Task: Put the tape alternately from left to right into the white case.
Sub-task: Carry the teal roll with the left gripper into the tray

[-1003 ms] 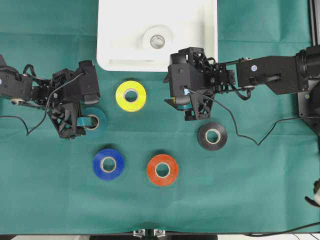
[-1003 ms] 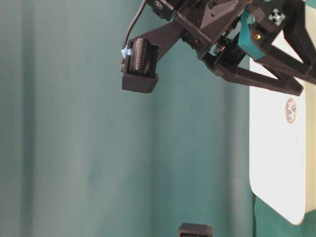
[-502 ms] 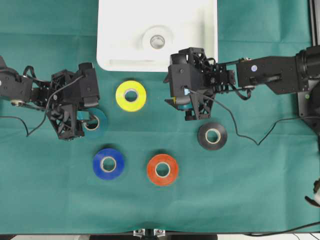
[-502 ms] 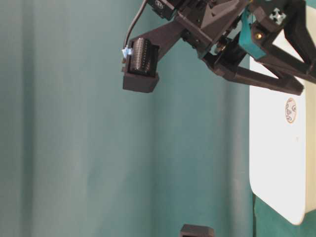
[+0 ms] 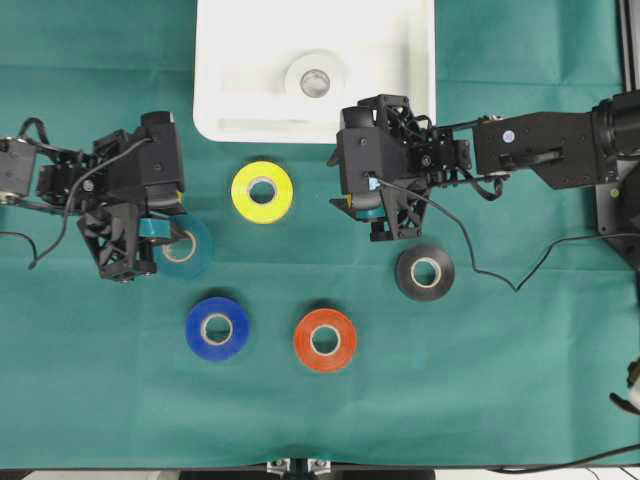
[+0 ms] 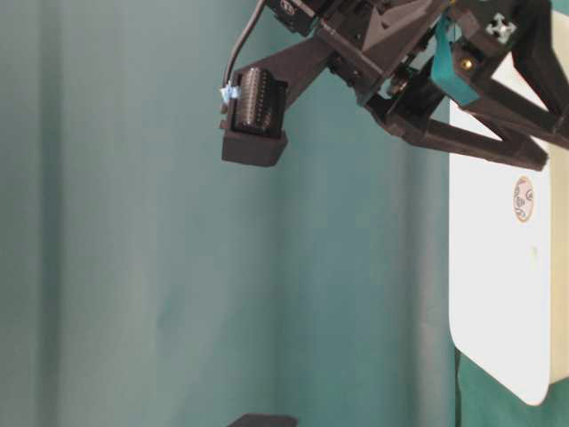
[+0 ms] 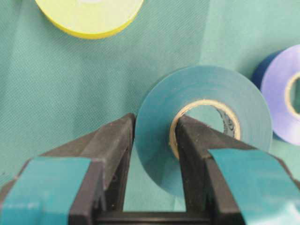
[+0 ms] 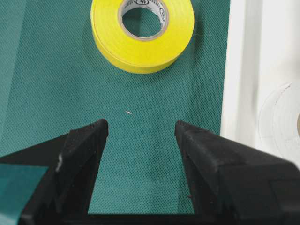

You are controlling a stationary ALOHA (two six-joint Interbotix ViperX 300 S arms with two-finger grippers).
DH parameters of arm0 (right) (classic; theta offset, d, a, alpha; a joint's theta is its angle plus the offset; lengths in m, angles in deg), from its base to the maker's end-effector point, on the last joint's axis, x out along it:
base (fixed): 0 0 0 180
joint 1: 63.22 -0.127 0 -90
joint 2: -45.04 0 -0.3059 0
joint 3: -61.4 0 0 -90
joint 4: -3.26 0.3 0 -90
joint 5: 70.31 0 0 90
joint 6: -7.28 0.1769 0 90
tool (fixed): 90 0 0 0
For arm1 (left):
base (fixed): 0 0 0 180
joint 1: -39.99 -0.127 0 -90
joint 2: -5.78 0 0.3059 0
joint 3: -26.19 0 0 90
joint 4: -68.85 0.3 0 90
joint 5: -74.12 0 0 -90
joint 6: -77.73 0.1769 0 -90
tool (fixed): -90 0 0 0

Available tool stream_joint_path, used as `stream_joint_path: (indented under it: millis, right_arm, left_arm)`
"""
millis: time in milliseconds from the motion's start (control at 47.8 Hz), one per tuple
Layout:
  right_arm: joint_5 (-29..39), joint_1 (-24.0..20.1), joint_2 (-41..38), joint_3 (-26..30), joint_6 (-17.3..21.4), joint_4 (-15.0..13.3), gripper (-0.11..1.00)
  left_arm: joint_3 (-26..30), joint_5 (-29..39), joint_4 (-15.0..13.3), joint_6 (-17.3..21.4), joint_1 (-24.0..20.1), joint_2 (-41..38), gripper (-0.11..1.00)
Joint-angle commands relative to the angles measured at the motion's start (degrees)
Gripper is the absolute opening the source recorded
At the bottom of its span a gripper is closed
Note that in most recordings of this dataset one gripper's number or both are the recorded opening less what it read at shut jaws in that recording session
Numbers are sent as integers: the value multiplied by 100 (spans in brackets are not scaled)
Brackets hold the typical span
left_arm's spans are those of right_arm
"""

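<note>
Six rolls are in view. Far left, at nine o'clock on the surface [image 5: 480, 400], the left gripper [image 5: 160, 248] is clamped on the wall of the teal roll [image 5: 192, 248]: one finger [image 7: 112, 154] outside, the other through the core. That roll's far edge looks a little raised in the wrist view, but whether it has left the cloth I cannot tell. The blue roll [image 5: 217, 328] sits at seven o'clock, the yellow roll [image 5: 262, 192] just left of centre, the red roll [image 5: 325, 340] at six. The case [image 5: 230, 60] lies at twelve, with the white roll [image 5: 315, 78] already inside. Right of centre the right gripper [image 5: 352, 200] hangs with jaws spread and nothing between them; the black roll [image 5: 425, 272] lies at four o'clock.

The grip takes only one side of a glossy ring, so the roll could swing or slide out during the carry. It might also clip the yellow roll on the way, or catch the case rim.

The left arm covers part of the teal roll from overhead. The table-level view shows only gripper parts and a case edge, no loose rolls.
</note>
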Motion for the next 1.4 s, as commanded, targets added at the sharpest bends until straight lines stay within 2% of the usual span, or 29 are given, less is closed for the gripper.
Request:
stream_joint_path:
  millis: [0,272,523,920,1380]
  right_arm:
    - [-26,-9,167,53,0,0,67]
    - [-35,-18,167,53,0,0,67]
    - [-35,-18,167,44,0,-9,67]
    - [-44,-9,167,53,9,-9,67]
    - [-70,-9,149,44,9,-9,67]
  left_arm:
    - [18,62,26,0,18,246,-3]
    - [26,44,35,9,-97,290,-3]
    - [105,44,44,88,-686,264,-3]
    - [562,44,44,1644,-1600,114,-3]
    - [1485,35,44,2733,-2821,-993,-3]
